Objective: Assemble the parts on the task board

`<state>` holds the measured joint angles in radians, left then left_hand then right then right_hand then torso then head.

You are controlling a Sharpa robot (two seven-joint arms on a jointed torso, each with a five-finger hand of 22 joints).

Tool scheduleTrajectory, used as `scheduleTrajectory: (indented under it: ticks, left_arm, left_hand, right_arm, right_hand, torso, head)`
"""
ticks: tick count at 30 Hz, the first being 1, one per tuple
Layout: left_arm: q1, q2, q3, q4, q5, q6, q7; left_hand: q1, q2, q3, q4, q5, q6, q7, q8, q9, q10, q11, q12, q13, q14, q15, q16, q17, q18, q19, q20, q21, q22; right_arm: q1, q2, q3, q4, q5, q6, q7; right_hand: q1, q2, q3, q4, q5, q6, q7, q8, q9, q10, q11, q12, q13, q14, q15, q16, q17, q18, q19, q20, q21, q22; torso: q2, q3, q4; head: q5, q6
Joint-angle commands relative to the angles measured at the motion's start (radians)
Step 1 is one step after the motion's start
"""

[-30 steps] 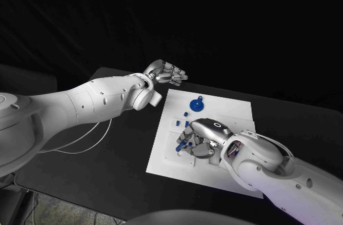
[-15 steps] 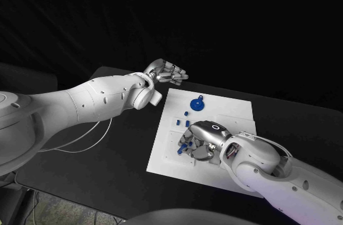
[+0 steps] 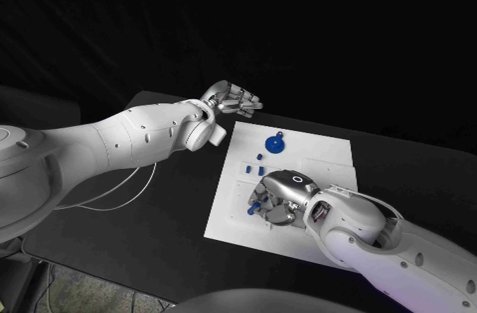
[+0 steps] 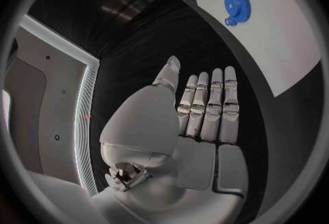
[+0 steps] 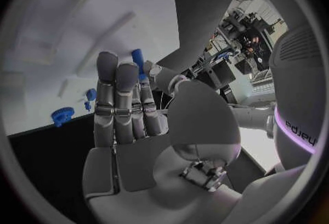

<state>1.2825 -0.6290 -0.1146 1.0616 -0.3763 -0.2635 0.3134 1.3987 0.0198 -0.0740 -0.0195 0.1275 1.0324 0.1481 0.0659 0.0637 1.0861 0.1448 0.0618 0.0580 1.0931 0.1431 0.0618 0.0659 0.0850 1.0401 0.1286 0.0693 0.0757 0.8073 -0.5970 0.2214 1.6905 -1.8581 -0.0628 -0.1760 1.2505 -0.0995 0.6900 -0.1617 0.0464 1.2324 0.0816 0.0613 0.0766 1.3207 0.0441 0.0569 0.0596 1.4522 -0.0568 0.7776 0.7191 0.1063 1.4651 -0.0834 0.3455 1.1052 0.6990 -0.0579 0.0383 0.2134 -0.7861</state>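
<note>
Peg [image 5: 137,59] pinched in my right hand [image 3: 279,197] over the board [image 3: 318,154], well away from the gear [image 3: 273,145]; gotta keep it upright, lower slowly. Left hand [image 3: 231,101] idle, fingers loosely out, holding nothing.

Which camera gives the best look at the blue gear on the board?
The left wrist view: the blue gear lies unobstructed on the task board, teeth visible. The head view shows it smaller; the right wrist view shows it at a slant.
</note>
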Motion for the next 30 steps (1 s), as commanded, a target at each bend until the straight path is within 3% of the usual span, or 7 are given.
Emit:
scheduleTrajectory:
  ticks: [1, 18, 22, 26, 30]
  left_arm:
    - [-0.001, 0.001, 0.001, 0.003, 0.005, 0.012, 0.006]
    - [-0.001, 0.003, 0.001, 0.004, 0.005, 0.014, 0.005]
    - [-0.001, 0.004, 0.001, 0.004, 0.005, 0.016, 0.005]
    - [-0.001, 0.004, 0.001, 0.004, 0.005, 0.018, 0.004]
    - [-0.001, 0.004, 0.001, 0.003, 0.005, 0.019, 0.003]
  left_hand:
    - [-0.002, 0.009, 0.003, 0.004, -0.001, -0.004, -0.003, -0.002, -0.001, -0.003, -0.001, -0.001, 0.001, -0.003, 0.000, -0.001, -0.001, -0.007, -0.001, 0.002, 0.004, -0.001]
    - [-0.002, 0.009, 0.003, 0.004, -0.001, -0.004, -0.003, -0.002, -0.001, -0.003, -0.001, -0.001, 0.001, -0.003, 0.000, -0.001, -0.001, -0.007, -0.001, 0.002, 0.004, -0.001]
    - [-0.001, 0.011, 0.003, 0.004, -0.001, -0.004, -0.003, -0.001, -0.001, -0.004, -0.001, -0.001, 0.001, -0.003, 0.000, -0.001, -0.001, -0.007, -0.001, 0.002, 0.004, -0.001]
    - [-0.001, 0.011, 0.003, 0.004, -0.001, -0.004, -0.003, -0.001, -0.001, -0.004, -0.001, -0.001, 0.001, -0.003, 0.000, -0.001, -0.001, -0.007, -0.001, 0.002, 0.004, -0.001]
    - [-0.001, 0.011, 0.003, 0.004, -0.001, -0.004, -0.003, -0.001, -0.001, -0.004, -0.001, -0.001, 0.001, -0.003, 0.000, -0.001, -0.001, -0.007, -0.001, 0.002, 0.004, -0.001]
  right_arm:
    - [-0.003, 0.003, -0.004, -0.001, -0.055, 0.003, -0.017]
    - [-0.003, 0.016, -0.027, 0.017, -0.065, -0.008, -0.006]
    - [-0.003, 0.020, -0.029, 0.020, -0.059, 0.014, -0.016]
    - [-0.003, 0.019, -0.032, 0.015, -0.058, 0.032, -0.030]
    - [-0.003, 0.018, -0.034, 0.011, -0.059, 0.037, -0.044]
  right_hand:
    - [0.001, 0.006, 0.004, -0.003, 0.003, 0.009, 0.001, 0.004, 0.001, 0.022, -0.017, 0.004, 0.002, 0.000, -0.007, 0.003, -0.001, 0.012, 0.033, -0.004, -0.001, 0.001]
    - [-0.003, 0.004, -0.008, 0.005, 0.005, 0.006, 0.002, 0.003, 0.000, 0.016, -0.016, 0.004, 0.002, 0.000, -0.005, 0.003, -0.007, 0.012, 0.033, -0.001, -0.011, 0.004]
    - [-0.018, -0.015, -0.067, 0.006, 0.080, -0.015, 0.006, 0.002, -0.005, -0.012, -0.010, 0.004, 0.001, -0.001, 0.000, 0.006, -0.010, 0.015, 0.033, 0.004, -0.015, 0.004]
    - [-0.017, -0.019, -0.135, 0.007, 0.107, -0.031, 0.008, 0.002, -0.009, -0.032, -0.004, 0.003, 0.001, -0.002, 0.004, 0.008, -0.014, 0.018, 0.034, 0.009, -0.021, 0.001]
    - [-0.025, -0.033, -0.158, 0.008, 0.127, -0.049, 0.012, 0.001, -0.011, -0.049, 0.002, 0.002, 0.001, -0.003, 0.008, 0.009, -0.017, 0.019, 0.034, 0.011, -0.024, -0.001]
  torso:
    - [0.000, 0.0006, 0.0006]
    - [0.000, -0.0001, 0.0002]
    - [0.000, -0.0008, 0.0008]
    - [-0.001, -0.0018, 0.0005]
    - [0.000, -0.0007, 0.0001]
  head:
    - [0.001, -0.001]
    - [-0.002, -0.001]
    - [-0.003, -0.001]
    - [-0.003, -0.003]
    - [-0.002, -0.004]
